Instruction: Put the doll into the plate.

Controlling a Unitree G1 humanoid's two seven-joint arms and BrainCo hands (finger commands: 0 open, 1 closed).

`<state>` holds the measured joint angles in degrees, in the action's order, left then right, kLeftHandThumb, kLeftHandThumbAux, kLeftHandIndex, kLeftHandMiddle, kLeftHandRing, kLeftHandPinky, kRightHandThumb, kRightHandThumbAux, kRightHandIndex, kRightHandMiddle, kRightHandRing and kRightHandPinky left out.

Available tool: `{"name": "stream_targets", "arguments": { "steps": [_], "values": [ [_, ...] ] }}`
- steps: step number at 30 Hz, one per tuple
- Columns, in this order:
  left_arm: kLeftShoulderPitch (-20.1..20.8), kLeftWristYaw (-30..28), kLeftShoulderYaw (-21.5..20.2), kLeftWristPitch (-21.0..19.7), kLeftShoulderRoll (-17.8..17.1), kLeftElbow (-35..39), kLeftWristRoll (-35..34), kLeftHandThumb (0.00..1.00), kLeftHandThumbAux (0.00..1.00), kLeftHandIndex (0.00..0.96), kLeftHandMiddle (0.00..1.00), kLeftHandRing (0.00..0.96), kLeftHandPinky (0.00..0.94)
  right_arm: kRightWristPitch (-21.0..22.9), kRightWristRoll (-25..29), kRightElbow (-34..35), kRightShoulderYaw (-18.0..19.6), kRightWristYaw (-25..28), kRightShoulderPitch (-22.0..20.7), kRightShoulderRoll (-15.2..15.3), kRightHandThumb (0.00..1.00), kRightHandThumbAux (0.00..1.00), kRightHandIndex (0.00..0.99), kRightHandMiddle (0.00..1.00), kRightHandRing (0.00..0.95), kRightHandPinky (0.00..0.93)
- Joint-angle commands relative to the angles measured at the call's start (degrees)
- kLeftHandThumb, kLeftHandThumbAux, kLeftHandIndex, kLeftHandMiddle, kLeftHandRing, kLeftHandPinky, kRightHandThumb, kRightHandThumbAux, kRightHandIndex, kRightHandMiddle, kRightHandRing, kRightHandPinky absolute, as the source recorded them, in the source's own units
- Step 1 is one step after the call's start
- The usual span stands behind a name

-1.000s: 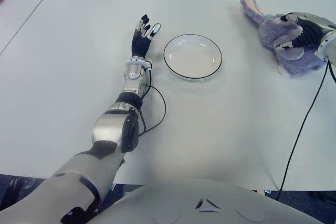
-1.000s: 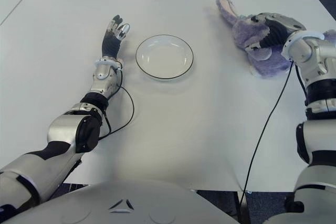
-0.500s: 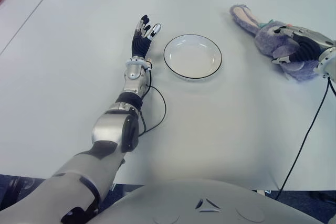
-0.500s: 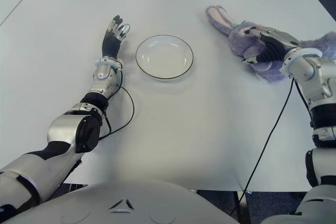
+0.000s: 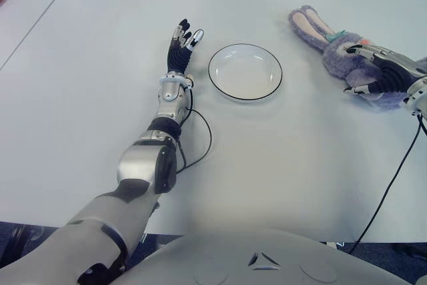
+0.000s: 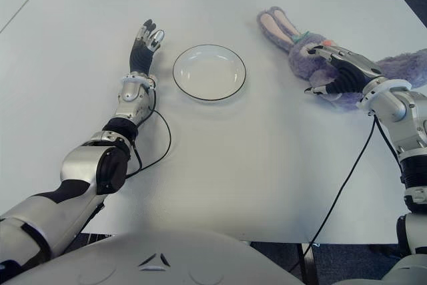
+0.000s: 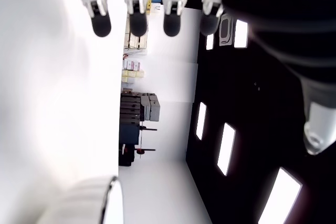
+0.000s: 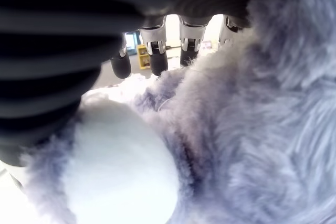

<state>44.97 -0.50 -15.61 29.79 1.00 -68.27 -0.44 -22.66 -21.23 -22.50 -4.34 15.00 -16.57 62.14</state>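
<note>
Two hands showed. The left hand [image 5: 182, 41] lay idle, fingers straight and together, left of the round white black-rimmed plate [image 5: 245, 71]. On the white bench [image 5: 87, 71], well right, the purple plush rabbit doll [image 6: 313, 48] lay under the right hand [image 6: 343, 71], fingers spread, not clamped. Soft, light, compressible: grasp the head. Nothing obstructed the route.

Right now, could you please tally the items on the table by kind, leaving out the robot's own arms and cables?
Plush doll (purple rabbit): 1
Plate (white, dark rim): 1
Total: 2
</note>
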Motion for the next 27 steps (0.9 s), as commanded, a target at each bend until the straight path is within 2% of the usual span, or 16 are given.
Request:
{"name": "stream_targets", "arguments": {
  "steps": [1, 13, 18, 21, 24, 27],
  "values": [
    [-14.4, -1.4, -2.0, -9.3, 2.4, -9.3, -1.9, 0.000, 0.484, 0.000, 0.000, 0.000, 0.016, -2.1, -0.6, -0.8, -2.2, 3.3, 10.3, -0.9, 0.138, 0.610, 0.000, 0.000, 0.000, 0.109],
    [-14.0, -0.9, -2.2, -9.6, 2.1, -9.3, -1.3, 0.000, 0.477, 0.000, 0.000, 0.000, 0.010, -2.1, -0.6, 2.2, -1.2, 0.4, 15.3, -3.9, 0.142, 0.613, 0.000, 0.000, 0.000, 0.123],
    [-14.2, -0.8, -2.2, -9.7, 1.7, -9.4, -0.9, 0.000, 0.478, 0.000, 0.000, 0.000, 0.003, -0.9, -1.7, 2.6, -3.4, -2.1, 16.3, -8.6, 0.154, 0.610, 0.000, 0.000, 0.000, 0.136],
    [-14.2, -0.5, -1.5, -9.6, 1.6, -9.4, -0.2, 0.000, 0.476, 0.000, 0.000, 0.000, 0.001, -0.2, -2.6, 3.6, -5.7, -3.6, 14.8, -13.2, 0.179, 0.613, 0.000, 0.000, 0.000, 0.116],
    [-14.3, -0.5, -1.4, -9.5, 1.6, -9.4, 0.0, 0.000, 0.474, 0.000, 0.000, 0.000, 0.001, 0.2, -3.0, 5.9, -6.5, -4.0, 14.2, -15.1, 0.189, 0.612, 0.001, 0.000, 0.000, 0.106],
    [-14.3, -0.7, -1.3, -9.5, 1.5, -9.4, 0.0, 0.000, 0.473, 0.000, 0.000, 0.000, 0.005, 1.2, -2.6, 10.9, -7.6, -2.9, 13.1, -17.1, 0.167, 0.603, 0.001, 0.000, 0.000, 0.091]
  ]
}}
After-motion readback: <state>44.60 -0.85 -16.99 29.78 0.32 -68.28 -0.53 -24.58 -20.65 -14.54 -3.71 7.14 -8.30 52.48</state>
